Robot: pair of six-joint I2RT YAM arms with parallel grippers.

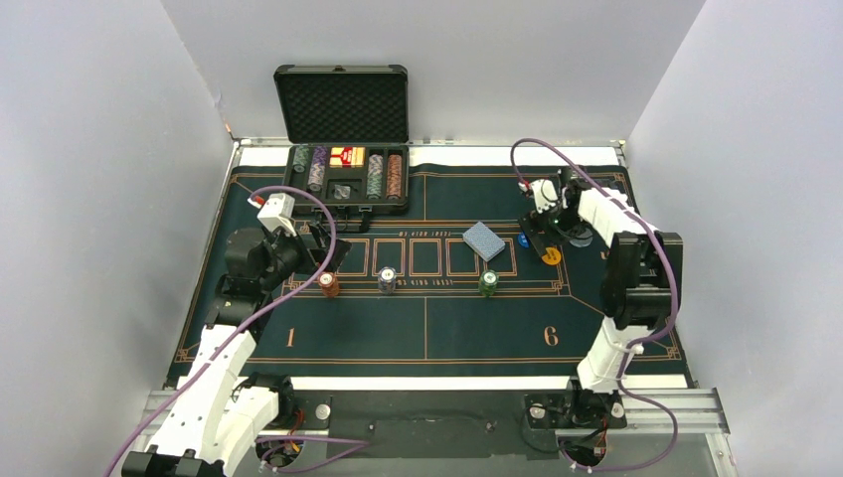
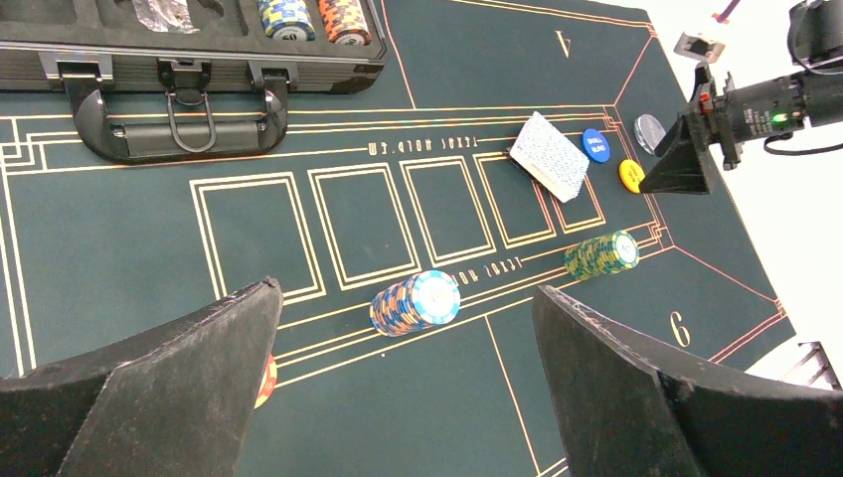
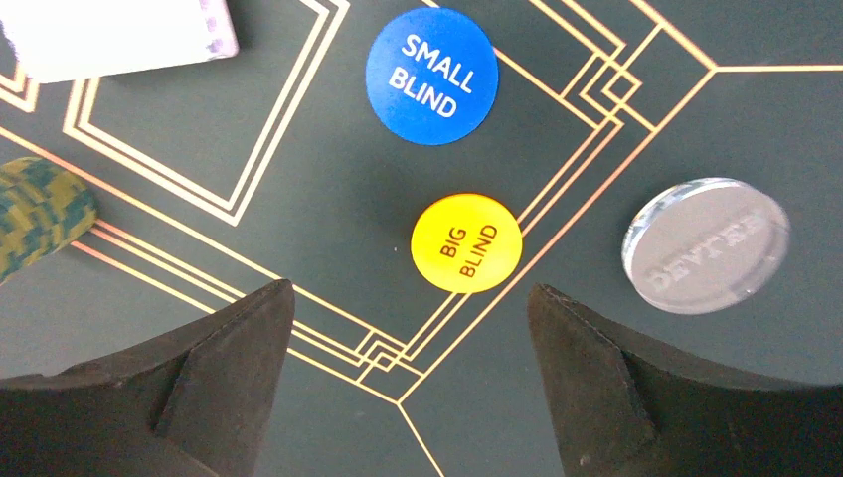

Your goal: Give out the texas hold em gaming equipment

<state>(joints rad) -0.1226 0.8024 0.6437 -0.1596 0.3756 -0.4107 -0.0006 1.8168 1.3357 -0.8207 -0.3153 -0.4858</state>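
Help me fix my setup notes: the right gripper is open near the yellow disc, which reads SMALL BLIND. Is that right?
One detail is off. The right wrist view shows the yellow disc reads BIG BLIND; SMALL BLIND is printed on the blue disc. The right gripper is indeed open near the yellow disc.

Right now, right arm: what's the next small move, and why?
Probably ease the right gripper forward and down over the yellow Big Blind button, then close. The jaws are open and empty, the button lies flat just ahead of the gap between them, and the blue Small Blind button and clear disc lie apart from it.
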